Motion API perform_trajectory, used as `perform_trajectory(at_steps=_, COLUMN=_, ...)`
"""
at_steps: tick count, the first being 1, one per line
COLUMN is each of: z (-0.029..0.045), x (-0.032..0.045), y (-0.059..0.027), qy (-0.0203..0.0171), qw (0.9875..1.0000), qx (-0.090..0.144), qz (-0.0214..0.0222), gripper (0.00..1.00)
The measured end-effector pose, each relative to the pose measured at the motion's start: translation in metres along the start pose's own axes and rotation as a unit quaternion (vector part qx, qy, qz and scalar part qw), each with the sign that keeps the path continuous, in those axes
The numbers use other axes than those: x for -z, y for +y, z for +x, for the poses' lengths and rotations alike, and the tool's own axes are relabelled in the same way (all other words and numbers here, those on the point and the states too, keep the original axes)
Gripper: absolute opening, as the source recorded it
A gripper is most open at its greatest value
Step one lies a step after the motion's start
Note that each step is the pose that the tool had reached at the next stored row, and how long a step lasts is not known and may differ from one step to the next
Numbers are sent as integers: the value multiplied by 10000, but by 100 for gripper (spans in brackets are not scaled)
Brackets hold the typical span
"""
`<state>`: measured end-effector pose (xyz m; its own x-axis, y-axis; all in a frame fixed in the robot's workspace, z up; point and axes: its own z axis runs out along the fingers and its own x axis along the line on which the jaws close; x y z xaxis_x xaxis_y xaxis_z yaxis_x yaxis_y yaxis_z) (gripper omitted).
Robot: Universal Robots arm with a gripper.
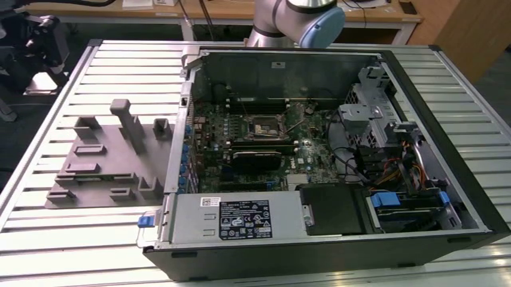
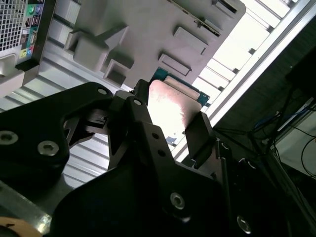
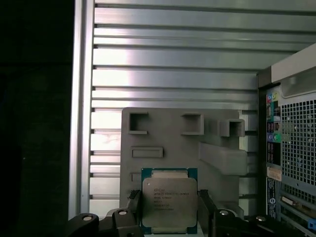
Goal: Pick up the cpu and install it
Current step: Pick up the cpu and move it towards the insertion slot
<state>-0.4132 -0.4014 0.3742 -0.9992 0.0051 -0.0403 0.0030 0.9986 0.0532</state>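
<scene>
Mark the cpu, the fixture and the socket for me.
cpu [image 3: 169, 200], first wrist view, centre of its metal top.
fixture [image 1: 108, 179], exterior view, bare patch of its base.
socket [image 1: 262, 127], exterior view, its middle.

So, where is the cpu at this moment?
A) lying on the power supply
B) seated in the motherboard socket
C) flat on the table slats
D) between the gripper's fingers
D: in both wrist views the cpu sits between the fingers of the gripper, one at each side edge.
</scene>
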Motion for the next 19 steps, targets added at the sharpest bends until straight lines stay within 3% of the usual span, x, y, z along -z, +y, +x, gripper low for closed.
perform_trajectory(at_steps=19, z=-394, x=-16, y=1, qy=0, qw=10000, qx=0, qz=0, gripper=54)
